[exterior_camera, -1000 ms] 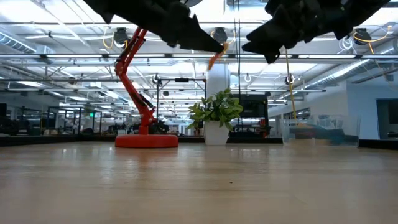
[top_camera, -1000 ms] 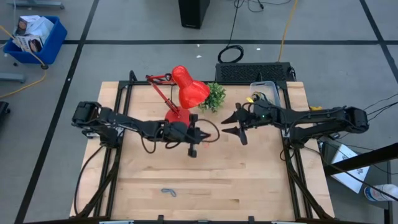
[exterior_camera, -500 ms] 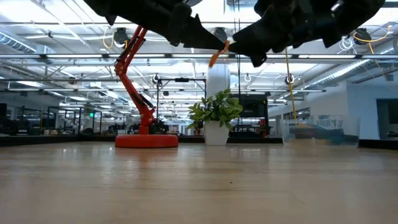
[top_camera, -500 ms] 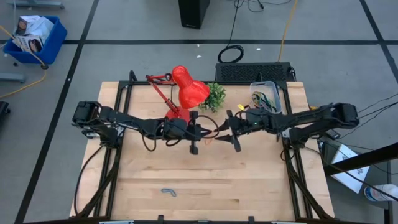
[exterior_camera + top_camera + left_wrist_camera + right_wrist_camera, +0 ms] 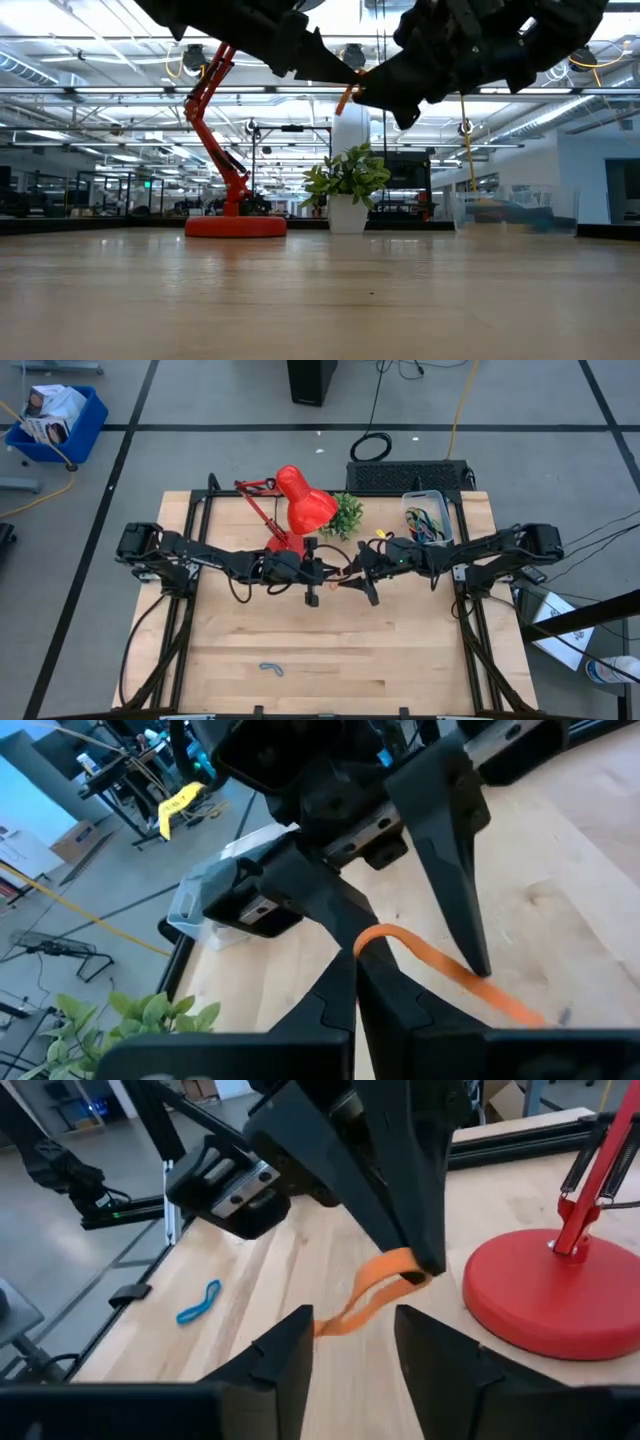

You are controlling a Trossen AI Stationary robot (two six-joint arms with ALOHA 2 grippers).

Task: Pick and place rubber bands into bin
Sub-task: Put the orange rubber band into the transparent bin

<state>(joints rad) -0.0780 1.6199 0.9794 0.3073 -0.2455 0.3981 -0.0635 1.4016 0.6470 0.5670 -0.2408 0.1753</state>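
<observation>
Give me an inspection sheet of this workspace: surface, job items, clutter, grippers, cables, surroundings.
Surface: wooden table, mostly bare.
Job's things: orange rubber band held above the table; blue rubber band lying near the front edge; clear bin at the back right, bands inside.
Clutter: red lamp, small plant.
Grippers: left gripper shut on the orange rubber band; right gripper open, its fingers either side of the hanging loop.
Cables: black coil and yellow cable on the floor.
Surroundings: blue crate on the floor.
</observation>
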